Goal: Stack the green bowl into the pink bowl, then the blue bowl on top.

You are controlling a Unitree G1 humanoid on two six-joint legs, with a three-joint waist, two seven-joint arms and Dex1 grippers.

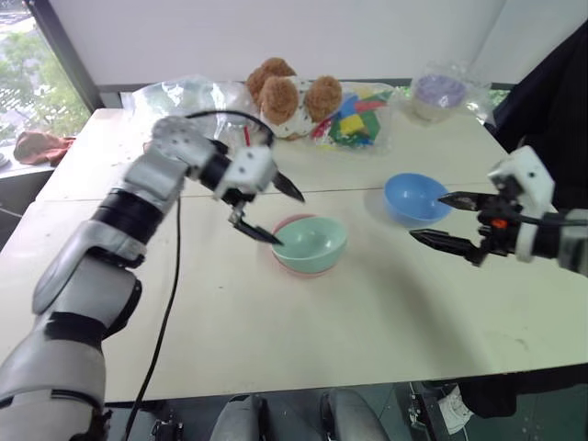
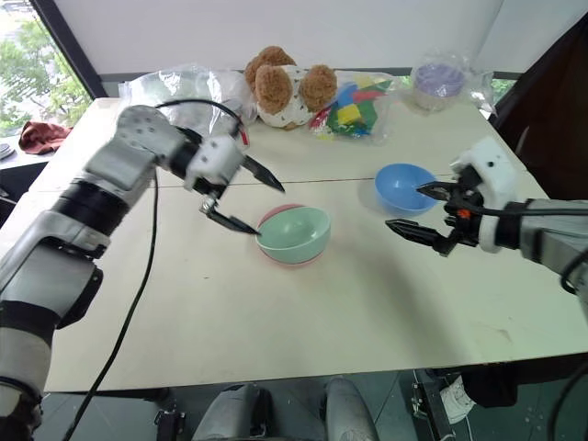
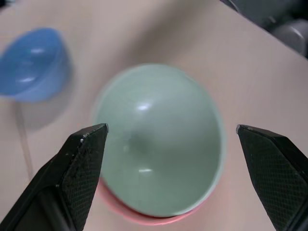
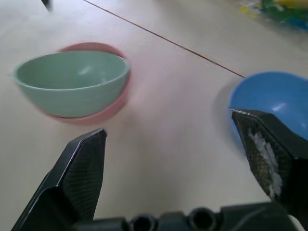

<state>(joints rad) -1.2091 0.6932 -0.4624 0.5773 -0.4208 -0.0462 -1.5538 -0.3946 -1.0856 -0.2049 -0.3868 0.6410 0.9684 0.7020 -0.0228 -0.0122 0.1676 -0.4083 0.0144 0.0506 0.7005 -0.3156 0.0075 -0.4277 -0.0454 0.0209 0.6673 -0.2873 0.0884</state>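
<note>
Green bowl [image 1: 310,241] seated inside the pink bowl [image 1: 299,267] near the middle of the white table [image 1: 276,340], tipped a little so that a crescent of pink rim peeks out at the far-left edge and along the bottom. Blue bowl [image 1: 416,197] upright on the table to the right of the stacked pair, apart from it, empty.

Left gripper [image 1: 266,209] poised just left of the green bowl, jaws spread wide with nothing between them; lower finger [image 1: 255,230] close to the bowl's left rim, contact impossible to tell from the head views. In the left wrist view, fingers [image 3: 79,168] flanking the green bowl from above, the left one overlapping its rim, the right one clear of it.

Right gripper [image 1: 447,220] hanging over the table just right of the blue bowl, jaws wide apart and holding nothing; upper fingertip near the bowl's right rim, no contact. In the right wrist view, one finger [image 4: 269,151] overlapping the blue bowl's near edge, the stacked pair farther off across the table.

At the far side of the table: brown-and-white teddy bear [image 1: 289,95], clear bag of coloured blocks [image 1: 354,117] beside it, purple item in a clear bag [image 1: 439,92] toward the far right corner, crumpled clear plastic [image 1: 179,95] to the bear's left. Black cable [image 1: 170,276] trailing down alongside the left arm.
</note>
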